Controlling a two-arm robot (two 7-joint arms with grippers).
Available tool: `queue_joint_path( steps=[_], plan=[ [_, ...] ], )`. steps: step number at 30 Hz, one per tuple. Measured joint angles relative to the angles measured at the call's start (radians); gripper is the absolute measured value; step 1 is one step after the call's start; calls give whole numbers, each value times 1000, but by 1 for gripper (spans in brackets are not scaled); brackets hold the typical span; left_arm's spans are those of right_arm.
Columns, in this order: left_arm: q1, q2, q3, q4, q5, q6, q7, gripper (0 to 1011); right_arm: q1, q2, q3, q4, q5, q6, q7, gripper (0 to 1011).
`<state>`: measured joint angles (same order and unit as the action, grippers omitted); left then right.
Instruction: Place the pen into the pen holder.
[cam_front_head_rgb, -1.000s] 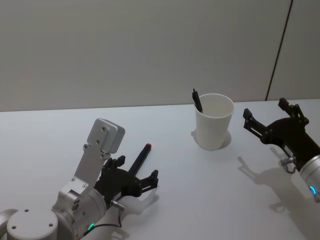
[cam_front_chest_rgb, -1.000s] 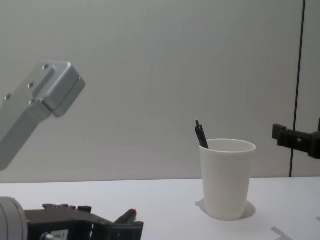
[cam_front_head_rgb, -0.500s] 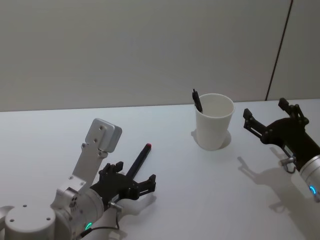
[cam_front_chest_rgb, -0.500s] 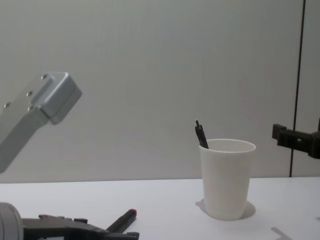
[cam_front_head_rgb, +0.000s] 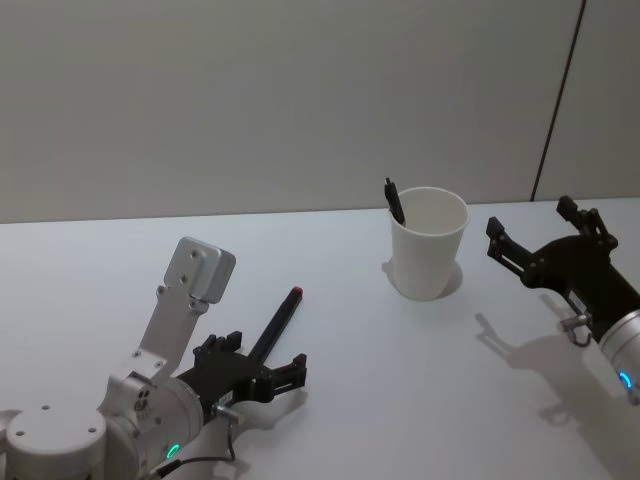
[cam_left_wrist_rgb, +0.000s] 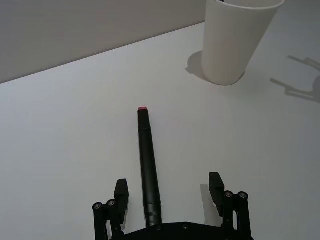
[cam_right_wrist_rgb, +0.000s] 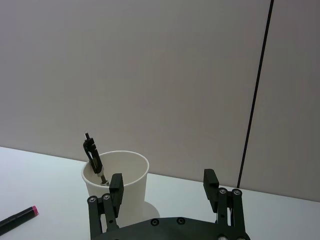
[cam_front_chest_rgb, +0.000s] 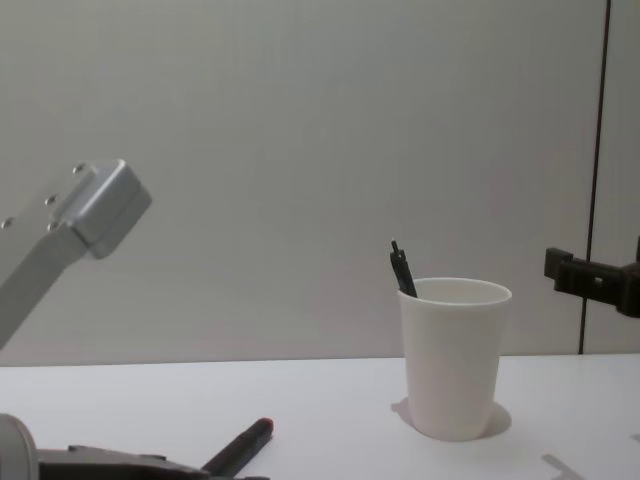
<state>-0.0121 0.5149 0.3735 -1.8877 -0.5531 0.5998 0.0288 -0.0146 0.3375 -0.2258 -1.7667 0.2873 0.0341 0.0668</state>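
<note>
My left gripper (cam_left_wrist_rgb: 169, 185) backed along the black red-tipped pen (cam_left_wrist_rgb: 147, 160), jaws apart, pen ungripped; right gripper (cam_front_head_rgb: 530, 218) parked, spread, near white paper-cup pen holder (cam_front_head_rgb: 428, 245).

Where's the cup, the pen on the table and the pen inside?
cup (cam_front_head_rgb: 428, 252), head view, white side.
pen on the table (cam_left_wrist_rgb: 148, 165), left wrist view, black barrel.
pen in the cup (cam_front_head_rgb: 394, 201), head view, top end.
</note>
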Motion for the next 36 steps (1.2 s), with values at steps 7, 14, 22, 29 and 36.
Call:
queue_joint_path(
  steps=[7,14,22,29,36],
  plan=[
    [0,-3,-1,2,4,9,1,1001,0,0,0,0,0,0,0,1001],
    [-3,-6,2,4,27,20,-3,1001,0,0,0,0,0,0,0,1001],
    [-5,-11,4,4,52,33,-2,1001,0,0,0,0,0,0,0,1001],
    [-4,-17,4,4,59,39,10,1001,0,0,0,0,0,0,0,1001],
    [-1,-23,1,6,58,41,21,1001,0,0,0,0,0,0,0,1001]
  ],
)
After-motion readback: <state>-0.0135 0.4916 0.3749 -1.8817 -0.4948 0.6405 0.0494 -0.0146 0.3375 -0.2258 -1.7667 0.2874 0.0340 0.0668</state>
